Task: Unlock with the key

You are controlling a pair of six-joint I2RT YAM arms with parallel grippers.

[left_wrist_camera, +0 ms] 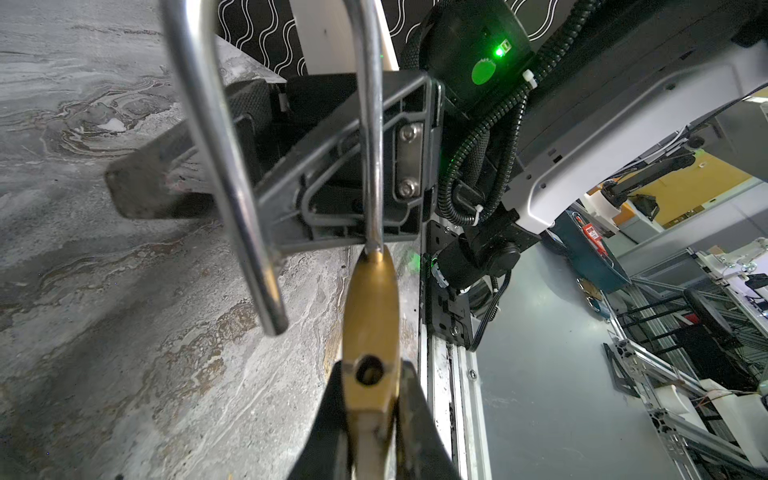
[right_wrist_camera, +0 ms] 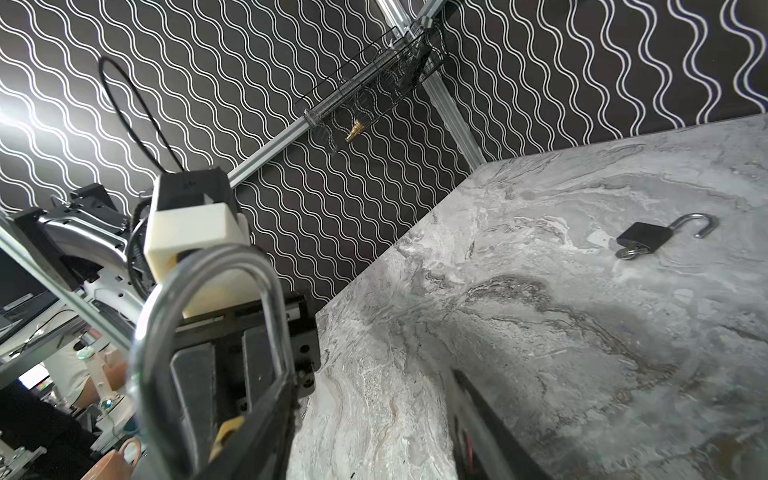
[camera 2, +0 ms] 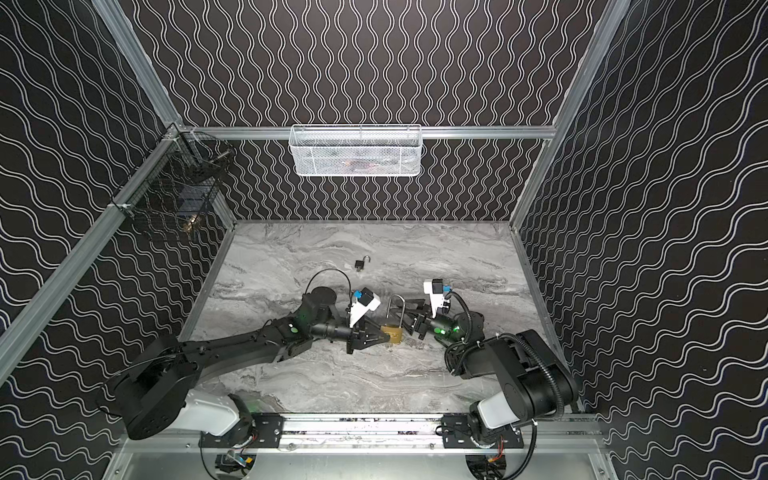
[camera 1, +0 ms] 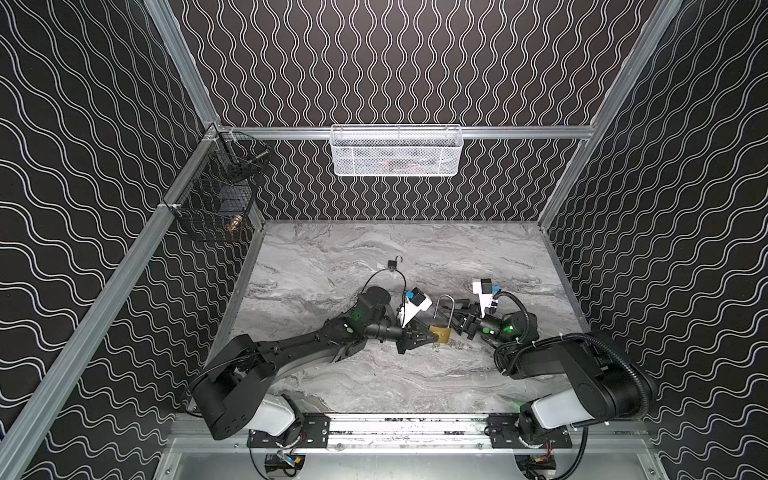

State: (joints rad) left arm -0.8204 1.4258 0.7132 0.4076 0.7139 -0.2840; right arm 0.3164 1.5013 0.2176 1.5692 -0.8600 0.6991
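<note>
A brass padlock point(camera 1: 440, 332) is held upright well above the marble table, and my left gripper point(camera 1: 434, 338) is shut on its body. In the left wrist view the fingers point(left_wrist_camera: 332, 399) clamp both flat sides of the body point(left_wrist_camera: 370, 307). The silver shackle point(left_wrist_camera: 216, 145) is swung out, and its free end hangs clear of the empty hole. My right gripper point(camera 1: 455, 318) is open just right of the shackle point(camera 1: 445, 307). In the right wrist view the shackle point(right_wrist_camera: 208, 270) lies outside the gap, beside one finger point(right_wrist_camera: 274, 415). I cannot make out the key.
A small black padlock point(camera 1: 392, 263) with an open shackle and a ring lies farther back on the table point(camera 1: 332, 257). A white mesh basket point(camera 1: 397, 151) hangs on the back rail. A black wire basket point(camera 1: 216, 195) hangs on the left wall.
</note>
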